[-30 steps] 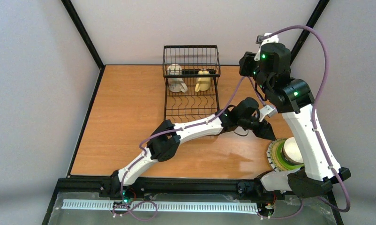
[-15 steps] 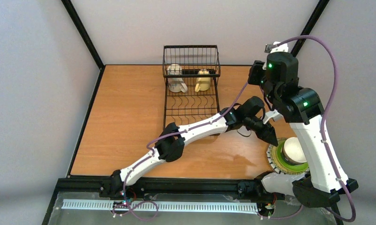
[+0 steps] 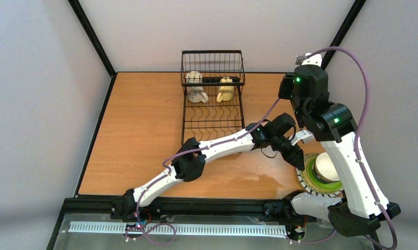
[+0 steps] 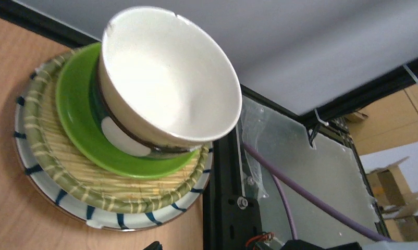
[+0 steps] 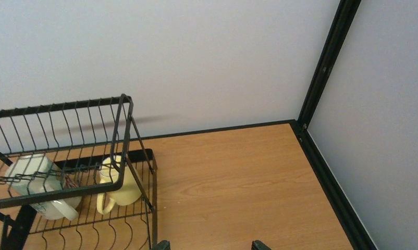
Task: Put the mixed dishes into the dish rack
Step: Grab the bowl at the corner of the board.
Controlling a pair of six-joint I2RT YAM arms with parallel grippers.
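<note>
The black wire dish rack (image 3: 212,104) stands at the back centre, also in the right wrist view (image 5: 66,192). Its basket holds a white mug (image 3: 196,87) (image 5: 37,187) and a cream-yellow mug (image 3: 226,90) (image 5: 118,187). At the near right is a stack of dishes: a teal-and-white bowl (image 4: 165,83) (image 3: 325,166) on a lime-green plate (image 4: 79,127), on a straw-patterned dish (image 4: 50,166), on a white plate with blue stripes (image 4: 45,195). My left gripper (image 3: 295,156) hovers just left of the stack, open and empty. My right gripper (image 5: 211,246) is open, held high.
The black frame rail (image 4: 220,198) and a purple cable (image 4: 311,200) run right beside the stack at the table's near edge. Bare wooden table (image 5: 233,177) lies between the rack and the right wall post (image 5: 327,57).
My left gripper has moved right and nearer, closer to the stack. My right arm has swung right and away from the rack.
</note>
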